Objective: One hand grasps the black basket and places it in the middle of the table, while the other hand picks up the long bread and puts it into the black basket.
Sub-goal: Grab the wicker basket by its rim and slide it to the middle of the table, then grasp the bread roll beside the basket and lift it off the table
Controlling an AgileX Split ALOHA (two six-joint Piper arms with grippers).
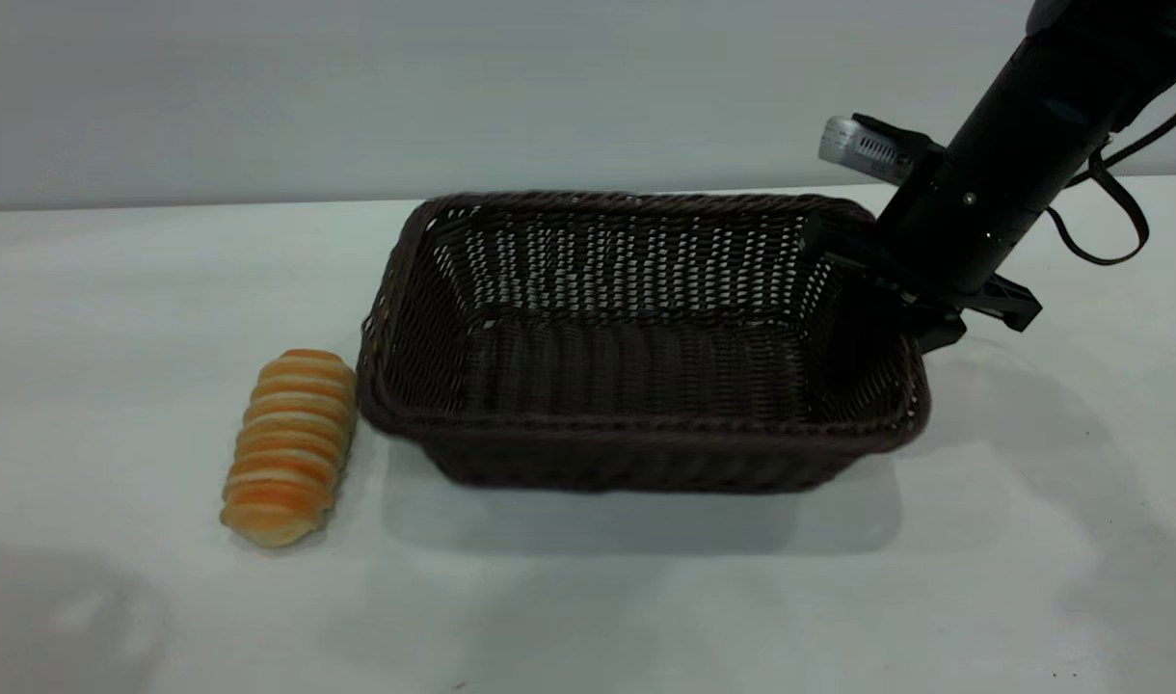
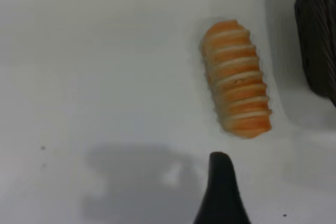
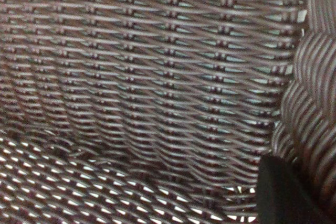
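The black basket (image 1: pixel 636 337) stands at the middle of the table (image 1: pixel 116 289), its inside empty. My right gripper (image 1: pixel 901 294) reaches down over the basket's right rim, shut on it. In the right wrist view one black finger (image 3: pixel 283 195) lies inside against the woven wall (image 3: pixel 157 77), beside the braided rim (image 3: pixel 315 77). The long bread (image 1: pixel 291 445) lies on the table just left of the basket. In the left wrist view the bread (image 2: pixel 236 78) lies ahead of my left gripper (image 2: pixel 260 192), which hovers above the table, open and empty; only one finger (image 2: pixel 221 192) shows.
The basket's corner (image 2: pixel 317 35) shows at the edge of the left wrist view, near the bread. A grey wall (image 1: pixel 357 87) runs behind the table. Bare tabletop lies in front of the basket and at the far left.
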